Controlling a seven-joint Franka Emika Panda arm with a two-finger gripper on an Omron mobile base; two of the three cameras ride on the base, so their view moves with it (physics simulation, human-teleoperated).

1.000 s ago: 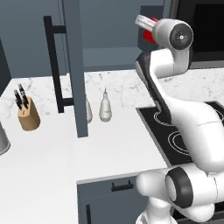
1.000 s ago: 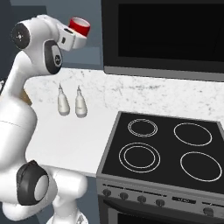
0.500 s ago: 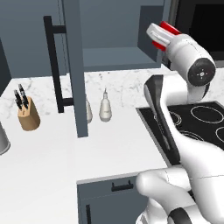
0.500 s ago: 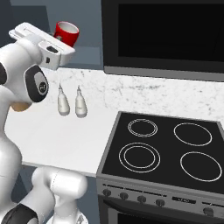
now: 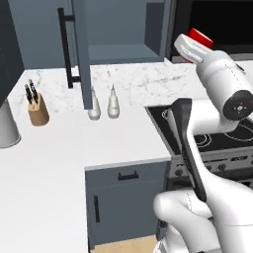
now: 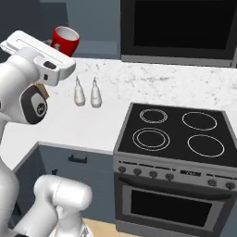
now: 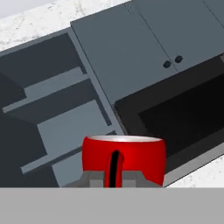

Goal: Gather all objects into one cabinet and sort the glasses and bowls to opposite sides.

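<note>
A bright red cup (image 5: 200,35) is held high in my gripper (image 5: 195,41), in front of the dark microwave and just right of the open slate-blue cabinet (image 5: 123,51). From the right base view the red cup (image 6: 65,40) stands opening-up beyond the white hand, with my gripper (image 6: 61,47) shut on it. In the hand view the red cup (image 7: 124,158) sits between the fingers of my gripper (image 7: 114,171), and the cabinet's bare shelves (image 7: 65,114) lie ahead. The orange cup and both bowls are out of view.
The cabinet door (image 5: 81,54) hangs open over the counter. Below it stand two pale bottles (image 5: 104,105), a knife block (image 5: 37,106) and a grey pot (image 5: 7,129). A black stove (image 6: 173,134) is to the right, under a microwave (image 6: 180,25).
The hand has turned and carried the red cup upright, a little away from the cabinet. The whole scene has shifted slightly in both base views, so the base has moved.
</note>
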